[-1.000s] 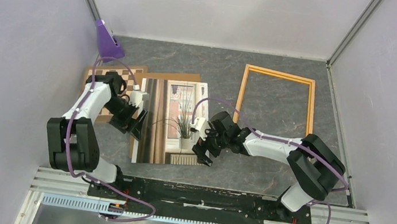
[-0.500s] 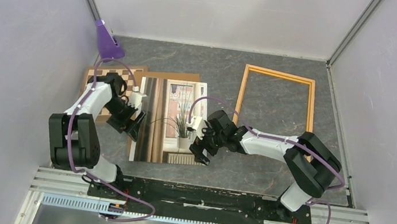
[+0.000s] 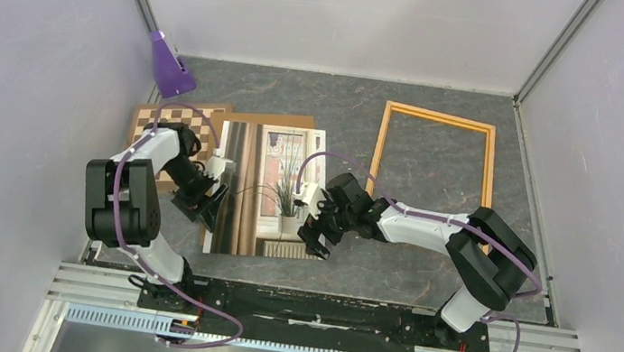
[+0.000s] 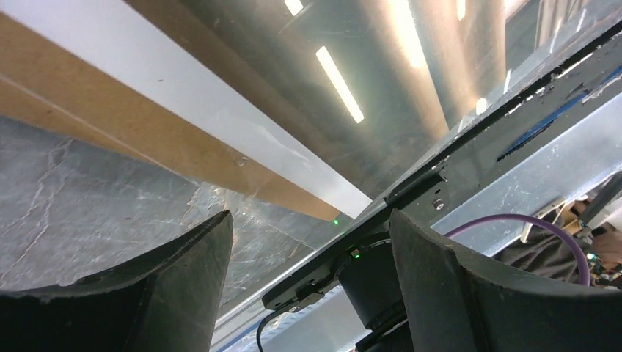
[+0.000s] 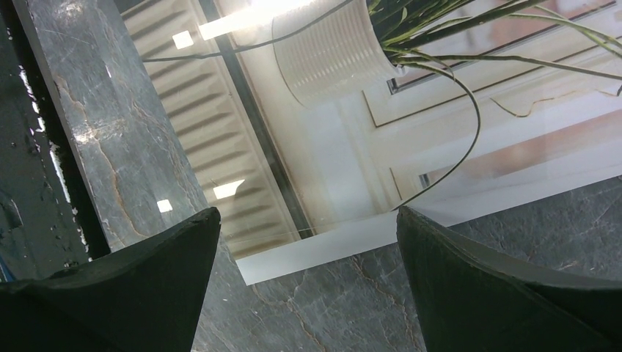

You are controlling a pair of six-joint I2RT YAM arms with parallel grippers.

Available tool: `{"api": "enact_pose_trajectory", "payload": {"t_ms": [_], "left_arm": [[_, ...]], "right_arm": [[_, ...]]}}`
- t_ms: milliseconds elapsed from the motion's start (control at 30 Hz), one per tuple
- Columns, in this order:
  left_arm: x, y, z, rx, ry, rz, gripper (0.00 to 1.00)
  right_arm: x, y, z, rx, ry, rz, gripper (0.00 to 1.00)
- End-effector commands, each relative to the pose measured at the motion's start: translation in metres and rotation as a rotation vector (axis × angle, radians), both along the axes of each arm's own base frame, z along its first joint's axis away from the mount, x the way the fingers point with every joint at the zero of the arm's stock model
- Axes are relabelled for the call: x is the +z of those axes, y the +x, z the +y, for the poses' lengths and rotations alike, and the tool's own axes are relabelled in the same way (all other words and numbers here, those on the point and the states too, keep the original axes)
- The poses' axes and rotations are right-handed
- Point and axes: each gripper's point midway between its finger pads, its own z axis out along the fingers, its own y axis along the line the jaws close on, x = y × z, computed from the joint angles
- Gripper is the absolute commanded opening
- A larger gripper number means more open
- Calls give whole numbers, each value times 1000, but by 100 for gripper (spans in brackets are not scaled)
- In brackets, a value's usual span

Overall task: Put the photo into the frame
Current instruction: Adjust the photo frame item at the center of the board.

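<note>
The photo (image 3: pixel 274 191), a glossy print of a spiky potted plant by a window, lies flat on a brown backing board (image 3: pixel 267 118) at the table's middle. The light orange frame (image 3: pixel 377 153) lies apart at the back right, nothing inside its rails. My left gripper (image 3: pixel 209 208) is open and empty, low at the photo's left edge; the left wrist view shows it (image 4: pixel 309 220) beside the photo's white border (image 4: pixel 183 92). My right gripper (image 3: pixel 317 241) is open and empty over the photo's near right corner; the right wrist view shows it (image 5: pixel 308 214) straddling that corner (image 5: pixel 315 253).
A brown-and-white chessboard (image 3: pixel 172 118) lies under the board's left side, behind my left arm. A purple object (image 3: pixel 170 66) stands at the back left corner. Grey walls close the table's sides and back. The black arm rail (image 3: pixel 309 308) runs along the near edge.
My left arm has swung and its gripper has slid a little nearer along the photo's left edge. My right gripper shifted slightly left, then held still. The photo has shifted slightly left.
</note>
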Motion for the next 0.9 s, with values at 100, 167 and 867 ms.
{"api": "enact_pose_trajectory", "payload": {"t_ms": [100,167,867], "left_arm": [[6,-15,-12,-72,-116,40,77],[7,-18,-14,-76,-126,50,73],[-4,-23,3,-80,-24,54,80]], "right_arm": [[11,11,12,8,32,-57,93],[11,11,12,7,31,-58,93],[9,9,11,12,33,-55,93]]}}
